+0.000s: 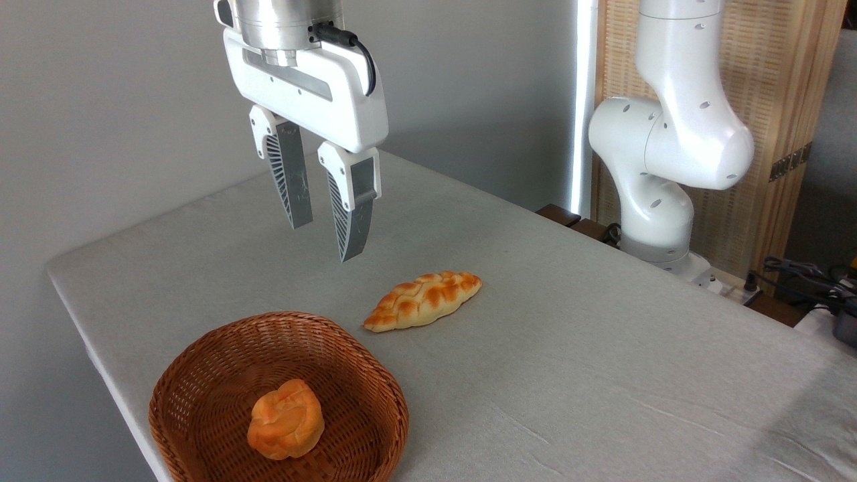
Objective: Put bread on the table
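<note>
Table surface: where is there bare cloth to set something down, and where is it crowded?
Bare: the table right of the bread, toward the arm base, and the far-left strip. Crowded: the near-left corner, with basket and bun.

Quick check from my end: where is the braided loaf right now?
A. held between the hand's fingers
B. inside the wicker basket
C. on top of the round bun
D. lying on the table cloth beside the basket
D. The braided loaf lies flat on the table, just outside the basket, while the hand hangs open and empty above it.
</note>
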You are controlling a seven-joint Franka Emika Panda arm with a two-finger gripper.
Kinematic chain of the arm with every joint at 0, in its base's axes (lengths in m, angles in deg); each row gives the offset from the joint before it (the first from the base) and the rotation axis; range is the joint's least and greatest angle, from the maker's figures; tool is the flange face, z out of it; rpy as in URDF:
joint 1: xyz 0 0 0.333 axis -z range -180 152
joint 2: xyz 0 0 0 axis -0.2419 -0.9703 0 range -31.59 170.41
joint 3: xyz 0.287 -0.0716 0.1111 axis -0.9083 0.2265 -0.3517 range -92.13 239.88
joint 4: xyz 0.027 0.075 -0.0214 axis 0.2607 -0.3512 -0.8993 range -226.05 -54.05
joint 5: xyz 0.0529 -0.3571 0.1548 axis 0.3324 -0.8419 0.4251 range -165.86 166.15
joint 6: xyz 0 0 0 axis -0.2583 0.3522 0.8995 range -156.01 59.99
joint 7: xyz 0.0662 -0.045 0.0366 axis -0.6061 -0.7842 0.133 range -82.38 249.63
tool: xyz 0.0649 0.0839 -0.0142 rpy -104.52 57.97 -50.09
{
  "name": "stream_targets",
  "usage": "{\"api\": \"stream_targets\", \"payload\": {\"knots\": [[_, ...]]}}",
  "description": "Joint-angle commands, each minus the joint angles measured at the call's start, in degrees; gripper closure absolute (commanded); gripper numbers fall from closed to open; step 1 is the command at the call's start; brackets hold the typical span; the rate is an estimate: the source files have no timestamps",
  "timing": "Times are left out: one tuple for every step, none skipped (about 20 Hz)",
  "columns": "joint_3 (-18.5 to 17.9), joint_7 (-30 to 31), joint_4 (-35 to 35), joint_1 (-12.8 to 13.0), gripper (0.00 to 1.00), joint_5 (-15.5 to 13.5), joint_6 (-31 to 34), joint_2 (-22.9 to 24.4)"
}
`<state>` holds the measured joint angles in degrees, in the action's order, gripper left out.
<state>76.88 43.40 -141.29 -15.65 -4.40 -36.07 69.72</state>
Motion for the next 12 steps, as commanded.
{"api": "stream_targets", "payload": {"knots": [[0.7,-1.7,1.3,-0.1,0.0,4.4,2.7,-0.5],[0.8,-2.8,1.3,0.0,0.0,5.0,3.6,-0.5],[0.8,-2.9,1.3,0.0,0.0,4.6,3.7,-0.5],[0.8,-3.0,1.3,0.0,0.0,4.6,3.8,-0.5],[0.8,-3.0,1.3,0.0,0.0,4.6,3.9,-0.5],[0.8,-3.1,1.3,0.0,0.0,4.6,3.9,-0.5],[0.7,-3.1,1.3,0.0,0.0,4.5,3.9,-0.5],[0.6,-2.9,1.3,0.0,0.0,4.5,3.9,-0.5],[0.3,-2.8,1.3,0.0,0.0,4.5,3.9,-0.4],[0.3,-2.8,1.4,0.0,0.0,4.5,3.8,-0.4],[0.2,-2.8,1.3,0.0,0.0,4.4,3.8,-0.4],[0.2,-2.8,1.3,0.0,0.0,3.8,3.8,-0.4]]}}
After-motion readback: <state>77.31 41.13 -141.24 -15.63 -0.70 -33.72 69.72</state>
